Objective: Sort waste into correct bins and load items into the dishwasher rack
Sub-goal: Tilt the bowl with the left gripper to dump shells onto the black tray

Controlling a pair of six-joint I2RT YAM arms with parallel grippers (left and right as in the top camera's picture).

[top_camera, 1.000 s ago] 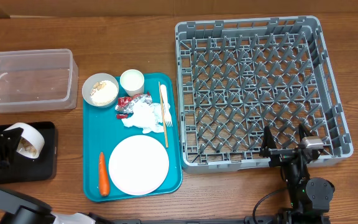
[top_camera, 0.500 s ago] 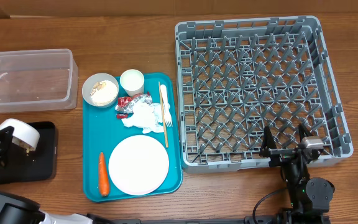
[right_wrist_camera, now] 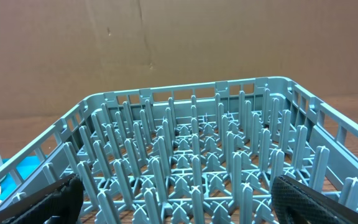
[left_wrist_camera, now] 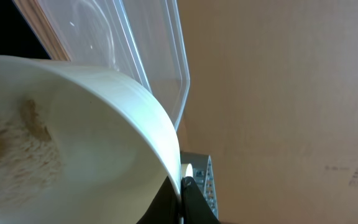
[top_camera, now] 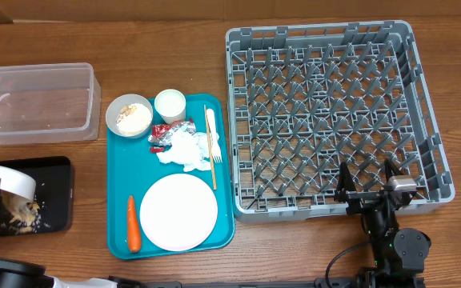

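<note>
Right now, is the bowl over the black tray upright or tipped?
Tipped. The bowl is turned on its side over the black tray, and scraps lie on the tray below its mouth.

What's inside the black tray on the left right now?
Scattered beige food scraps lie in the shallow black rectangular tray, mostly beneath the tipped whitish round bowl. The bowl covers the tray's left end, but the scraps below its mouth can be seen.
</note>
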